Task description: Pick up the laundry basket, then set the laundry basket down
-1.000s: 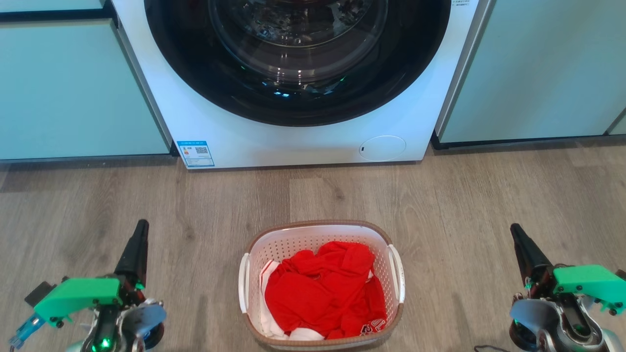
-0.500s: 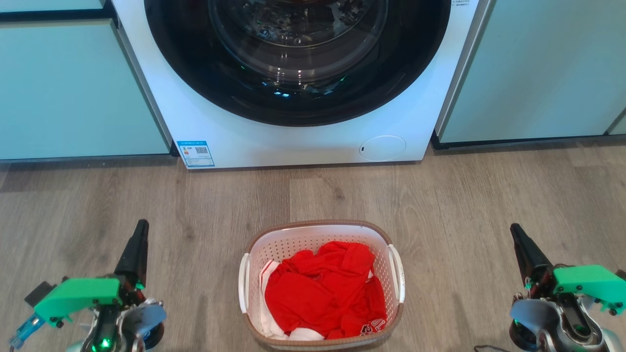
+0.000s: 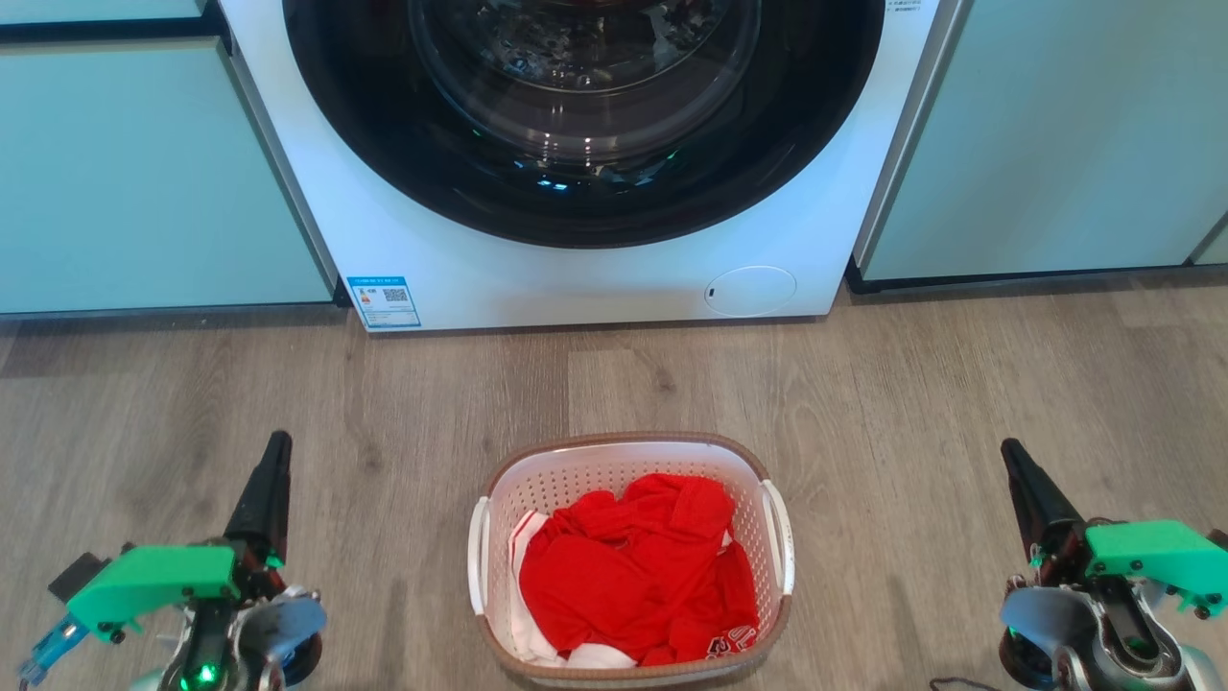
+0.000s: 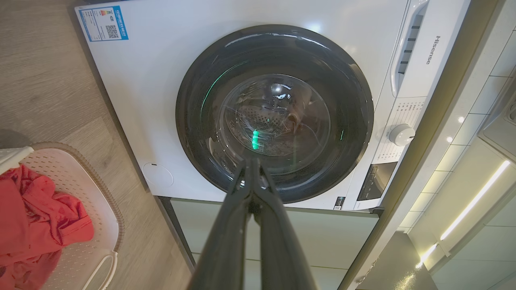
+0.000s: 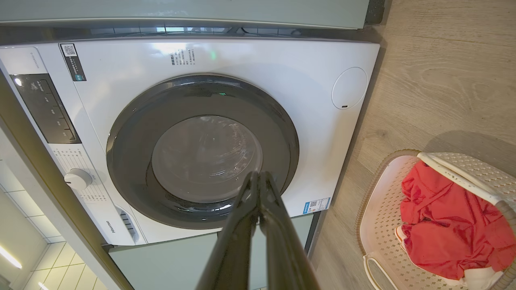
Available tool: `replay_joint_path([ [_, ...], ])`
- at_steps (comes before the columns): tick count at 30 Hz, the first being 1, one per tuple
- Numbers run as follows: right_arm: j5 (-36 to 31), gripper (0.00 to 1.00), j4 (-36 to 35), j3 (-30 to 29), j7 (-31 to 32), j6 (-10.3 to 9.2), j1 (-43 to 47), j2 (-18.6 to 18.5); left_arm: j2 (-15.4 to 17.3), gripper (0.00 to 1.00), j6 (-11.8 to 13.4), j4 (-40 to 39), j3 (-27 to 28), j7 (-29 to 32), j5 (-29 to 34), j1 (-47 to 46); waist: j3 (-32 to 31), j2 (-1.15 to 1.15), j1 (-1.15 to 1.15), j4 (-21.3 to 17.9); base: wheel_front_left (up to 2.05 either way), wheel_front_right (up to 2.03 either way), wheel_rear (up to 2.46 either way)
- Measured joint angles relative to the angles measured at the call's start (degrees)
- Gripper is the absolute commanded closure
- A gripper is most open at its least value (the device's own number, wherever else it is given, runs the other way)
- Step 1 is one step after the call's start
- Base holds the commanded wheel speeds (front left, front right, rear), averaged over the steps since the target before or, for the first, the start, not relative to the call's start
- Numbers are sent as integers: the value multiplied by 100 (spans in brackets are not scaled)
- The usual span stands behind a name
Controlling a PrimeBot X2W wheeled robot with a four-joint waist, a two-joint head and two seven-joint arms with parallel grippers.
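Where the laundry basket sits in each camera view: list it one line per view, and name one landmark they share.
Head view: the laundry basket is at bottom centre, on the wood floor.
Left wrist view: the basket is in the lower left corner, cut by the edge.
Right wrist view: the basket is in the lower right corner.
Shared landmark: the white washing machine with its round dark door, standing beyond the basket in all three views.
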Motion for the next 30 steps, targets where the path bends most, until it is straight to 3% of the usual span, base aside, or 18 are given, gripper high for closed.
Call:
replay_joint_path([
  [30, 0, 100, 0, 0, 0, 0, 0, 0, 0, 100, 0, 0, 0, 0, 0, 0, 0, 0, 0, 0, 0, 0, 0],
])
